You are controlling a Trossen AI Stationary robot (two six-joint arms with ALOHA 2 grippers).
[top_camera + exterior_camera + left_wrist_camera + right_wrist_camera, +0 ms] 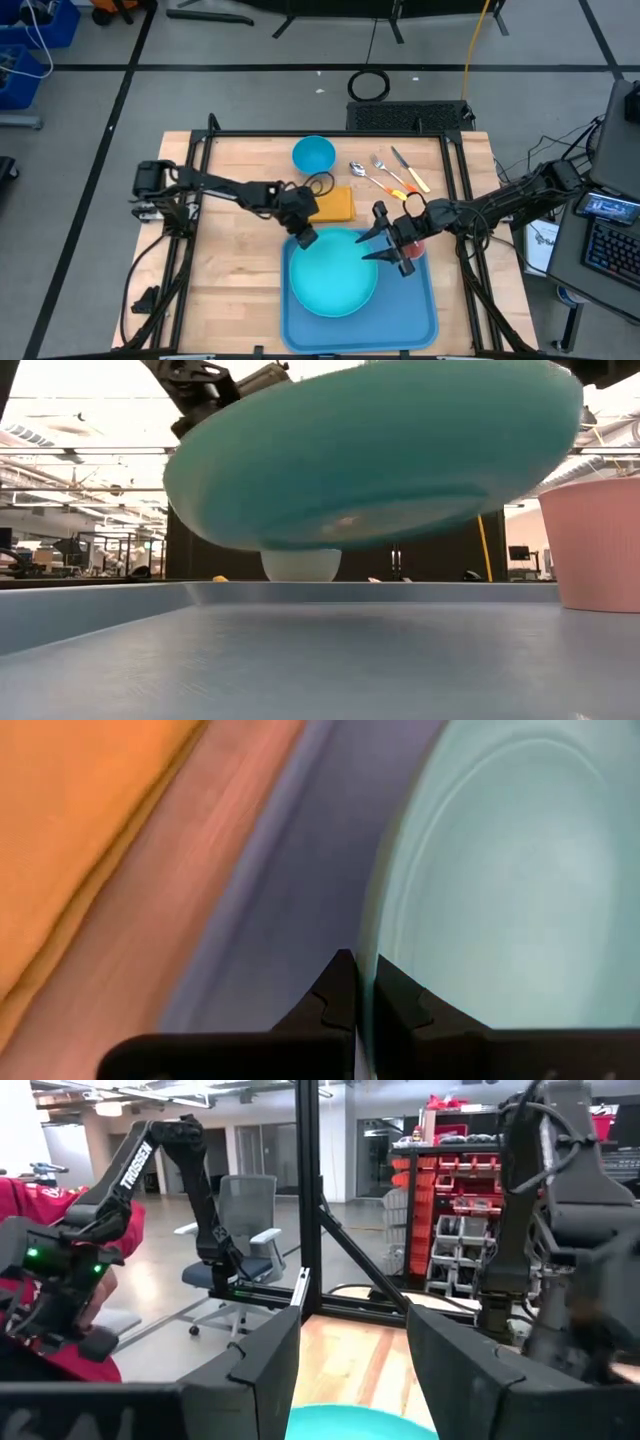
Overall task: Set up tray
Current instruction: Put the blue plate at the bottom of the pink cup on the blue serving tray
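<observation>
While the blue tray (420,325) lies at the table's near edge, the teal plate (333,270) hangs tilted above it, its rim pinched by the left gripper (303,237); lower level, then release. The right gripper (385,245) hovers spread beside the pink cup (595,545).

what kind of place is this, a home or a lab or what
Most likely a robotics lab or workshop, not a home. A metal frame surrounds the wooden table, red parts bins line shelves behind it, and an office chair stands on an open concrete floor.
</observation>
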